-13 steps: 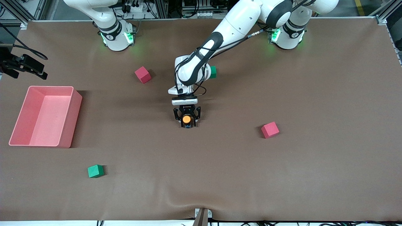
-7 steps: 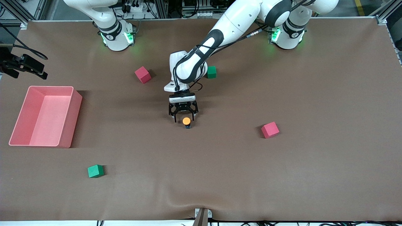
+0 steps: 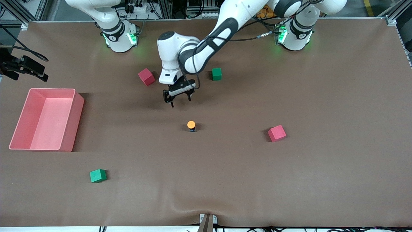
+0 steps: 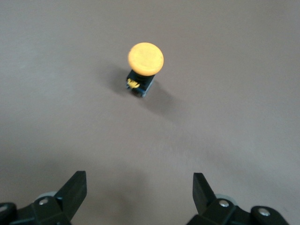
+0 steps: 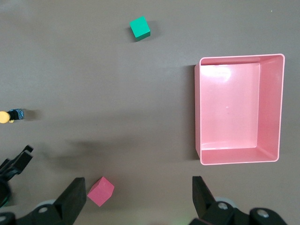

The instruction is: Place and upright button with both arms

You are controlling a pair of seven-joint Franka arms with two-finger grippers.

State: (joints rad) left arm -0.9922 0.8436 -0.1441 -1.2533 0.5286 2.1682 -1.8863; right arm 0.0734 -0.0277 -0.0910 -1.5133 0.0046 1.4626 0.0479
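Note:
The button (image 3: pixel 191 125) stands upright on the brown table, orange cap up, near the table's middle. It also shows in the left wrist view (image 4: pixel 145 62) and at the edge of the right wrist view (image 5: pixel 9 116). My left gripper (image 3: pixel 179 99) is open and empty, in the air over bare table between the button and the robots' bases; its own view shows it (image 4: pixel 138 183) apart from the button. My right gripper (image 5: pixel 139 187) is open and empty, high over the right arm's end of the table, and shows at the left edge of the front view.
A pink bin (image 3: pixel 78 108) sits at the right arm's end, also in the right wrist view (image 5: pixel 197 112). Two red cubes (image 3: pixel 146 76) (image 3: pixel 276 133) and two green cubes (image 3: pixel 216 73) (image 3: pixel 98 175) lie scattered on the table.
The left gripper let go of the button, opened, and rose away toward the robots' bases. The button stays standing upright where it was.

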